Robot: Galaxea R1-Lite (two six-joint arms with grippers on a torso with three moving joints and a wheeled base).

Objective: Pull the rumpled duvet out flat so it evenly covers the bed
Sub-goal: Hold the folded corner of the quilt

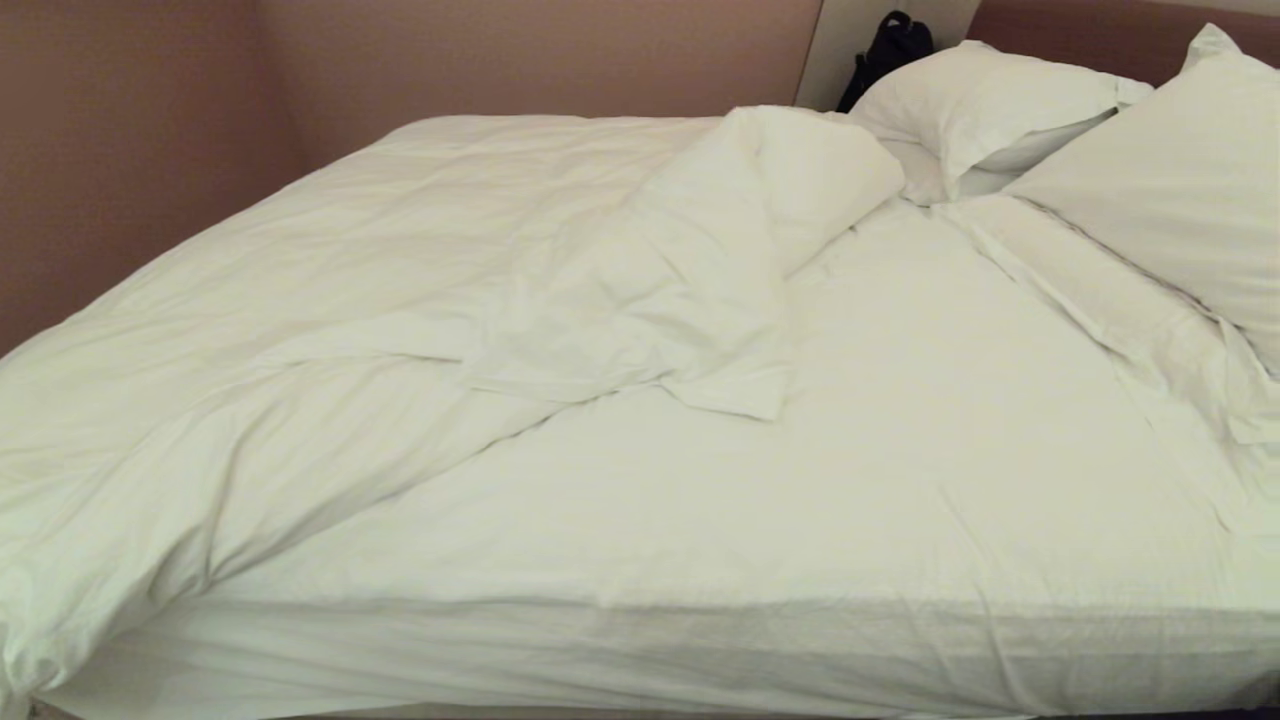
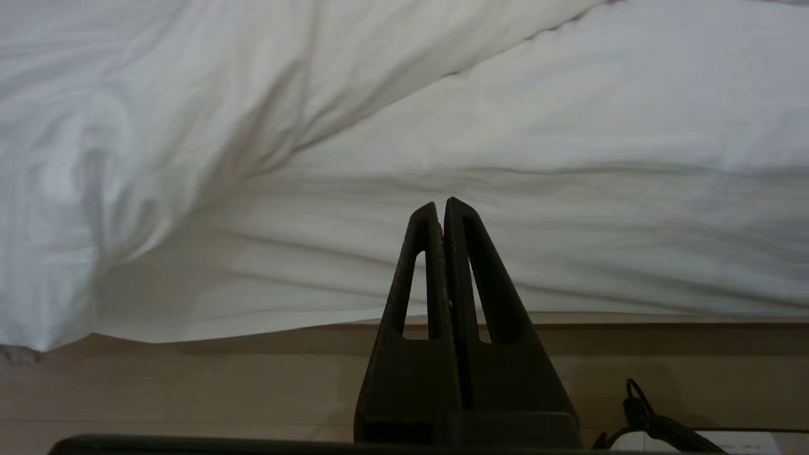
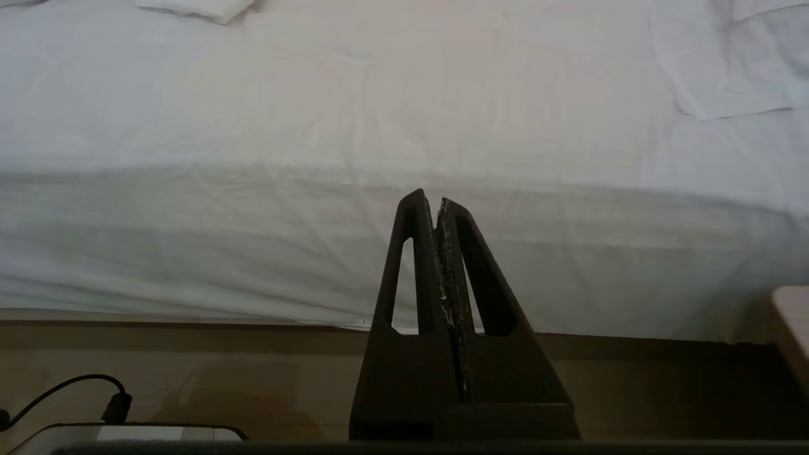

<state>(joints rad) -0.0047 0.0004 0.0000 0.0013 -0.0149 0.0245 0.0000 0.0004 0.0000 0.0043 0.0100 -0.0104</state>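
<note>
Both moving: left gripper [image 2: 442, 205] and right gripper [image 3: 428, 197] pinched shut, empty, low beside the bed [image 1: 700, 650]. Duvet [image 1: 400, 290] bunched leftward, corner folded back. Best: seize that folded corner [image 1: 745, 400], draw toward pillows [image 1: 1000, 110].

You see the white duvet [image 1: 420, 270] bunched over the bed's [image 1: 900, 640] left half, one corner folded back, the bed's right-side sheet bare.
</note>
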